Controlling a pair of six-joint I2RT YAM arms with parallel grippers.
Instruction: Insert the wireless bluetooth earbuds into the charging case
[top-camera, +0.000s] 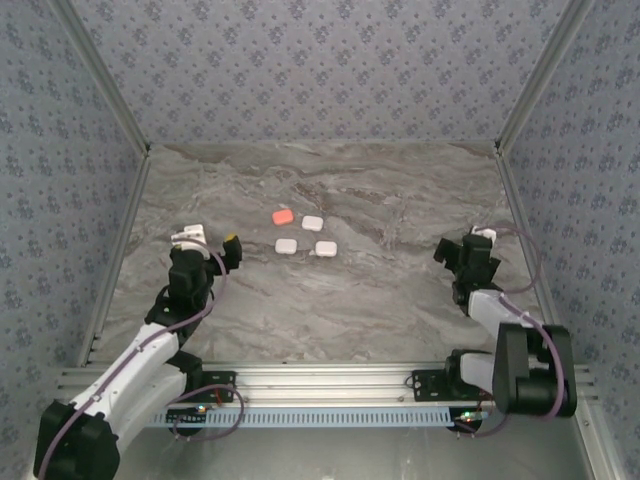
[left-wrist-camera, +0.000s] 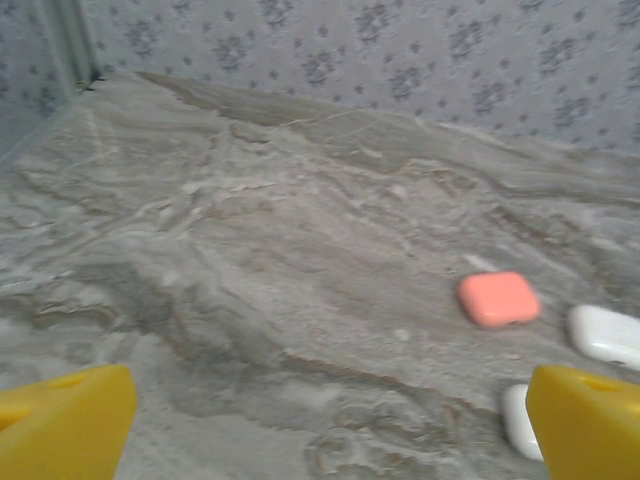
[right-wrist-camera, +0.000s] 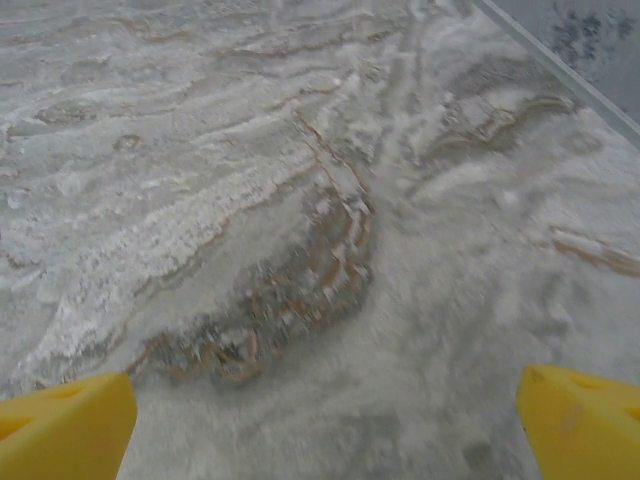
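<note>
1. Left gripper (left-wrist-camera: 320, 425) noted spread wide, nothing held. Right gripper (right-wrist-camera: 325, 425) likewise wide and empty, over the bare table (right-wrist-camera: 300, 200).
2. A coral case (left-wrist-camera: 498, 298) and three white cases (top-camera: 313, 223) are grouped mid-table and appear closed. Earbuds cannot be made out.
3. Step judged: the left arm's approach. One case should be picked out and steadied before its lid is opened.
4. No brand or writing can be read.

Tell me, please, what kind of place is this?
Probably a small robot test cell, not a home: a grey marble-patterned tabletop closed in by flower-patterned wall panels, with two white-and-black robot arms bolted to a silver aluminium rail at its near edge.
</note>
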